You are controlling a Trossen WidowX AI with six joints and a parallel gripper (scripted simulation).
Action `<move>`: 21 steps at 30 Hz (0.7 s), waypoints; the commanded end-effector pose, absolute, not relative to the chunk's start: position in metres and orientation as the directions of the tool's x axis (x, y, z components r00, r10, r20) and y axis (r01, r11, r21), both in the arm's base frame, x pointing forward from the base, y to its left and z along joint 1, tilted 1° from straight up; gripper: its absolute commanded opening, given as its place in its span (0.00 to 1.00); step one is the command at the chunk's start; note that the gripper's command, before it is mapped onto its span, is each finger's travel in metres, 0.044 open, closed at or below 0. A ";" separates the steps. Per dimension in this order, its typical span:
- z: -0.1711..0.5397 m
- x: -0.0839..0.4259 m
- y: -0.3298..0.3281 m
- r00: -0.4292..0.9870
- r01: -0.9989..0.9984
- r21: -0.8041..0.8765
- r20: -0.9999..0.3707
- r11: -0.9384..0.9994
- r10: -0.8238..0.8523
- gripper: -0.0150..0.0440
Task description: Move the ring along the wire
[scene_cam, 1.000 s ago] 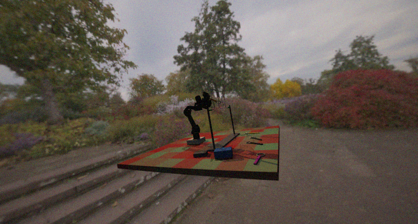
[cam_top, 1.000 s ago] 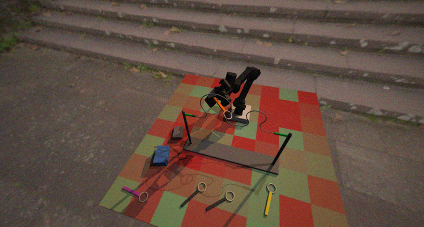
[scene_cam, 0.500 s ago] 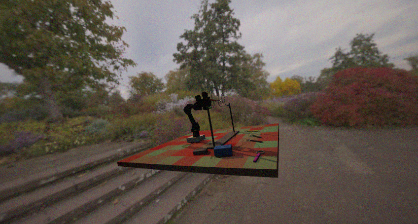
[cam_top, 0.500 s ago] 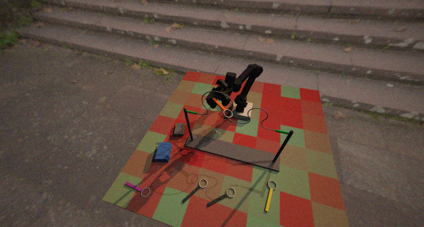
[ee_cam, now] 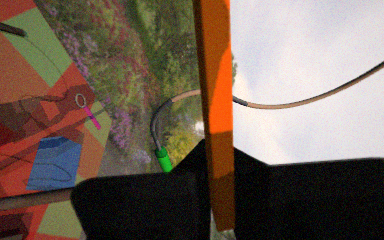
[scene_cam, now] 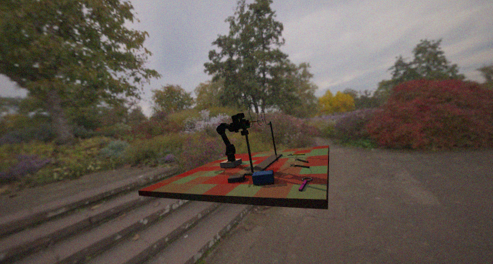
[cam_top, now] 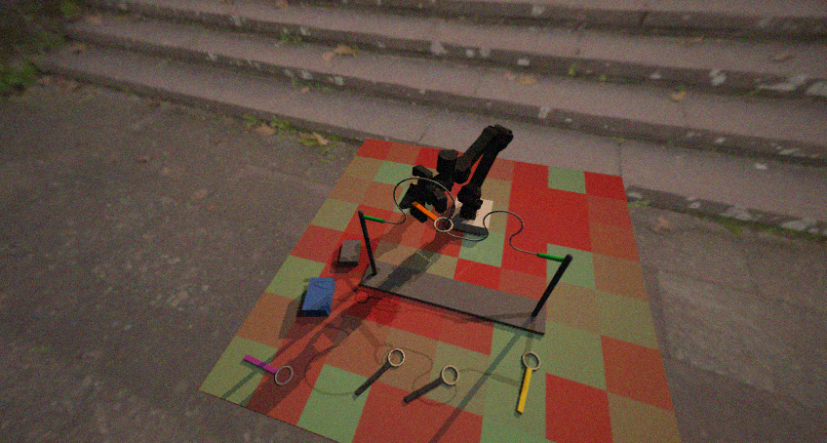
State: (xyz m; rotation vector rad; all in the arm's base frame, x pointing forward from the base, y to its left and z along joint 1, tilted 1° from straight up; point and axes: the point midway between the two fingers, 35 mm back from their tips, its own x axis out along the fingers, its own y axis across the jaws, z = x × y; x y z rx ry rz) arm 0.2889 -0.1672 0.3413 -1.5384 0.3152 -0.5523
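My gripper (cam_top: 415,205) (ee_cam: 210,144) is shut on the orange handle (cam_top: 426,212) (ee_cam: 218,100), near its end. The pale ring (cam_top: 443,232) at the handle's other end is around the grey wire (cam_top: 501,211) (ee_cam: 279,107), at the lower right side of the large loop in the top view. Whether ring and wire touch cannot be told. The green part (cam_top: 374,219) by the left post (cam_top: 368,244) and the green part (cam_top: 549,257) by the right post (cam_top: 551,287) are both away from the ring. The ring is out of the wrist view.
A blue block (cam_top: 318,297) (scene_cam: 263,177) (ee_cam: 54,162) and a grey block (cam_top: 349,253) (scene_cam: 236,178) stand beside the left post. A magenta-handled ring (cam_top: 260,364), two dark-handled rings and a yellow-handled ring (cam_top: 524,389) lie in front of the wire's base (cam_top: 452,302).
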 end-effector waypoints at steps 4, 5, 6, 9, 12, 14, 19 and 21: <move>0.315 0.289 -0.165 0.840 0.145 -0.983 0.062 0.113 -0.539 0.00; 0.311 0.289 -0.164 0.840 0.145 -0.980 0.049 0.137 -0.540 0.00; 0.307 0.289 -0.164 0.841 0.146 -0.976 0.036 0.162 -0.540 0.00; 0.296 0.290 -0.161 0.842 0.148 -0.961 -0.003 0.235 -0.540 0.00; 0.285 0.290 -0.157 0.843 0.150 -0.940 -0.041 0.307 -0.537 0.00; 0.278 0.291 -0.154 0.844 0.151 -0.923 -0.067 0.355 -0.533 0.00; 0.261 0.291 -0.145 0.846 0.153 -0.870 -0.129 0.468 -0.517 0.00; 0.254 0.292 -0.140 0.847 0.154 -0.845 -0.154 0.512 -0.509 0.00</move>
